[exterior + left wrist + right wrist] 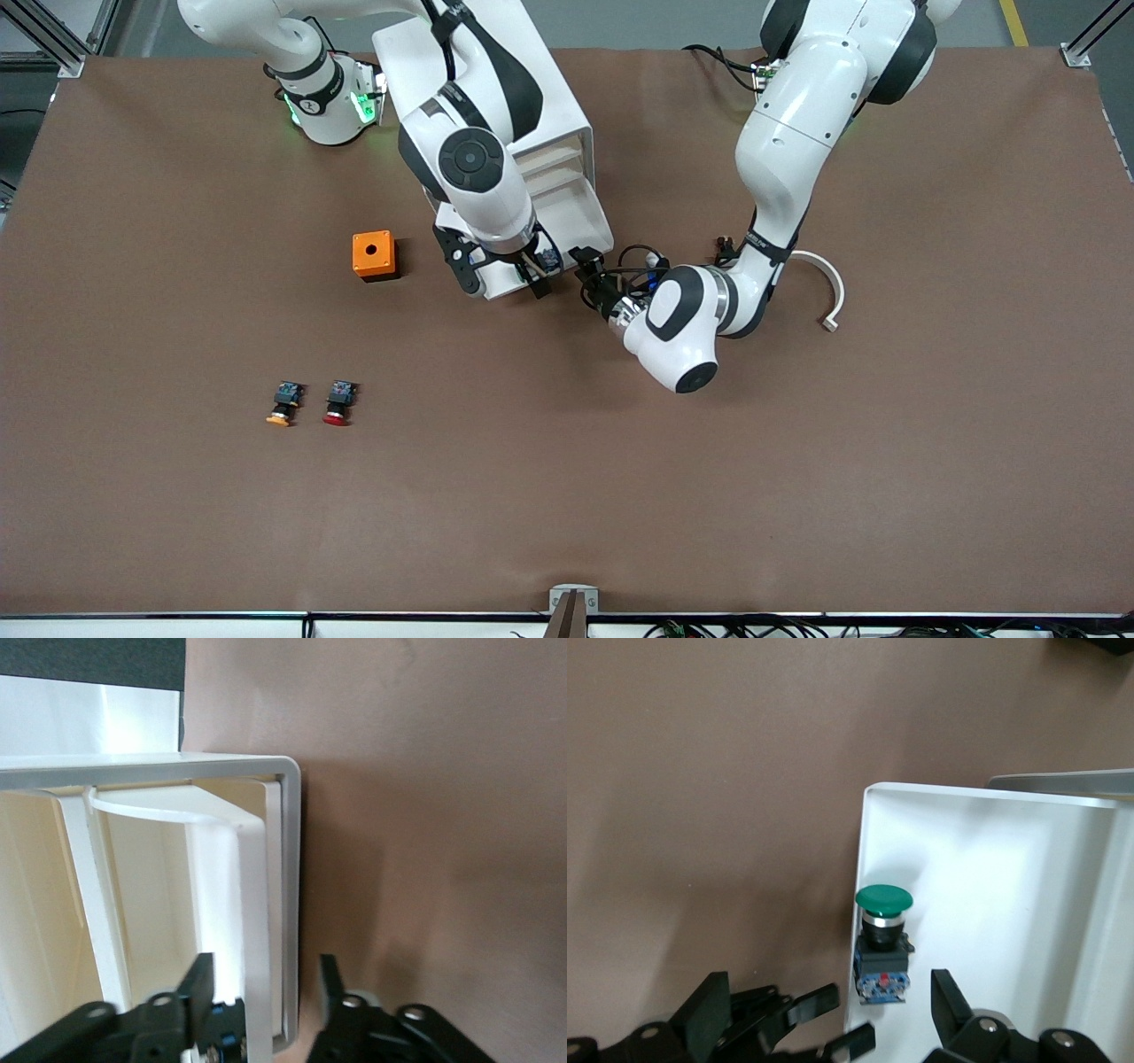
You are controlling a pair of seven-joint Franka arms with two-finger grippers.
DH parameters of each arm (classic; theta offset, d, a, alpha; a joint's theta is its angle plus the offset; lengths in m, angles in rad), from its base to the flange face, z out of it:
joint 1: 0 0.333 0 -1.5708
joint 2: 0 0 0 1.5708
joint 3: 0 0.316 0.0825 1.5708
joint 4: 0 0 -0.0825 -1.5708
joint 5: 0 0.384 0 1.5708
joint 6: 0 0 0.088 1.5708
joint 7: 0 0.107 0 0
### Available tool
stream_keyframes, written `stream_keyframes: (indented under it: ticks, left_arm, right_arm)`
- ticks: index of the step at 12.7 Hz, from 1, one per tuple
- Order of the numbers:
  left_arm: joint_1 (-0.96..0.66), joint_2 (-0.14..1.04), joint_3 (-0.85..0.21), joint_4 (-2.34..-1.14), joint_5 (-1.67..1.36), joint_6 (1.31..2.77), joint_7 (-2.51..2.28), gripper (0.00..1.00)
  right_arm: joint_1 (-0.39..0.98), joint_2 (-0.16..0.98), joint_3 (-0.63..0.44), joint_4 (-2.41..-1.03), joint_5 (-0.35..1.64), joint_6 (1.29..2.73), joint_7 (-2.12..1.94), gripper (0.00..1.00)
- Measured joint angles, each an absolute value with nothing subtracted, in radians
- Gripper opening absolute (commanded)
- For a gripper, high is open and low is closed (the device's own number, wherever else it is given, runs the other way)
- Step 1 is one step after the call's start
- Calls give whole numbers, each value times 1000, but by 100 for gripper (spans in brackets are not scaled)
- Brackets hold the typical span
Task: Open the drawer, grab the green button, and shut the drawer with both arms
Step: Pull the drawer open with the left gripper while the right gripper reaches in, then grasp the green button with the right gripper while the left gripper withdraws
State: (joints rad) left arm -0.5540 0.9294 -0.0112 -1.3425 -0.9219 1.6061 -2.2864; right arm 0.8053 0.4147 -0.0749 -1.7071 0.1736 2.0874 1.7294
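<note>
The drawer [580, 217] stands pulled out of the white cabinet [496, 80] toward the front camera. The green-capped button [883, 943] lies on its side inside the drawer, close to a side wall; its bluish body shows in the front view [550, 259]. My right gripper [502, 276] hangs open over the drawer's front end, its fingers [713, 1010] wide apart either side of the button, not touching it. My left gripper [586, 275] is open at the drawer's front corner, straddling the cream front panel [257, 904] without clamping it.
An orange box [374, 255] with a round hole sits toward the right arm's end, beside the cabinet. A yellow-capped button [283, 403] and a red-capped button [339, 403] lie nearer the front camera. A white curved piece [828, 288] lies by the left arm.
</note>
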Motion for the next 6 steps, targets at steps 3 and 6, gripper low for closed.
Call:
stream_keyframes:
  ticks: [3, 6]
  left_arm:
    - [-552, 906, 82, -1297, -881, 1574, -2270, 99]
    - [-545, 882, 167, -1248, -768, 1537, -2247, 99]
  right_arm:
    - [831, 449, -75, -1710, 170, 2117, 1737, 100]
    - [861, 457, -76, -1746, 152, 2167, 1754, 99]
